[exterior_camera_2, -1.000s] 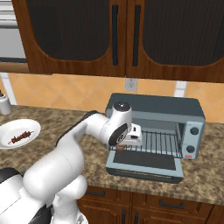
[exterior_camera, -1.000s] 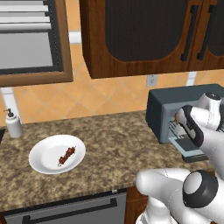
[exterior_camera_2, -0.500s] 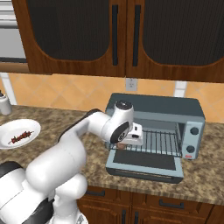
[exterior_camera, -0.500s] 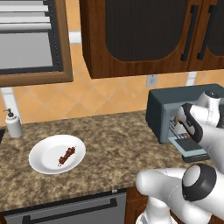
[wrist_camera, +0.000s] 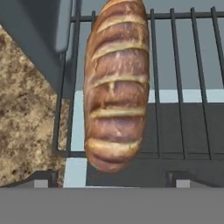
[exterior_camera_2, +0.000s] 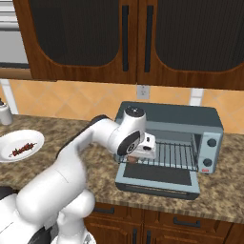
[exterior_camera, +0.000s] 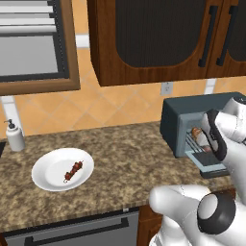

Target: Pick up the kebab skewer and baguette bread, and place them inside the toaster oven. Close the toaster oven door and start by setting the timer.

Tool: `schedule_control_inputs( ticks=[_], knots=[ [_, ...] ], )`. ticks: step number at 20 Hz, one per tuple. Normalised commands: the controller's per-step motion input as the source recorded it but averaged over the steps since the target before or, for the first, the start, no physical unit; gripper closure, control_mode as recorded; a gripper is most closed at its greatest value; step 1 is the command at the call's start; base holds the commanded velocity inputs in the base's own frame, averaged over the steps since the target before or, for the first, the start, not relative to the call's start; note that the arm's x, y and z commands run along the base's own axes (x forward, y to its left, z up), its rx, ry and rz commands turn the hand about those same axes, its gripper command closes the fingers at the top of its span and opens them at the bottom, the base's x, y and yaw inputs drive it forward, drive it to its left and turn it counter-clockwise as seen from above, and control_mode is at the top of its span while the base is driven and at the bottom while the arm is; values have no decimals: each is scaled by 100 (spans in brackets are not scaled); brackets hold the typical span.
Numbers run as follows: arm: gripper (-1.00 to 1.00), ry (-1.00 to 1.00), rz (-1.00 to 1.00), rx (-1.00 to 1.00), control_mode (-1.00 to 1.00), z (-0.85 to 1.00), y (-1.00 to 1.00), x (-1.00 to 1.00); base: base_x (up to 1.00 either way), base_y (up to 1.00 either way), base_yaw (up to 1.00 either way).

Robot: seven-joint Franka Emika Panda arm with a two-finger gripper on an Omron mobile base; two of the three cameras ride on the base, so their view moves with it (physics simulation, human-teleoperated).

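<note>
The baguette bread [wrist_camera: 116,83] runs off the hand view's top edge.

Baguette bread [wrist_camera: 116,83] on wire rack [wrist_camera: 183,87]

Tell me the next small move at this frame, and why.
Probably pull the end effector back out of the toaster oven. The baguette bread lies on the wire rack with the open fingers standing clear of it, and the kebab skewer waits on the white plate, so it likely comes next.
</note>
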Motion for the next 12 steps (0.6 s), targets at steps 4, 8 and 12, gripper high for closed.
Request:
schedule_control_inputs(
  ticks=[4,8,12],
  knots=[
    [-100,-3,-13,5,-100,36,51,-100,0,0,0],
    [-100,0,-15,2,-100,2,100,-87,0,0,0],
    [-100,0,-11,0,-100,0,100,-53,0,0,0]
  ],
)
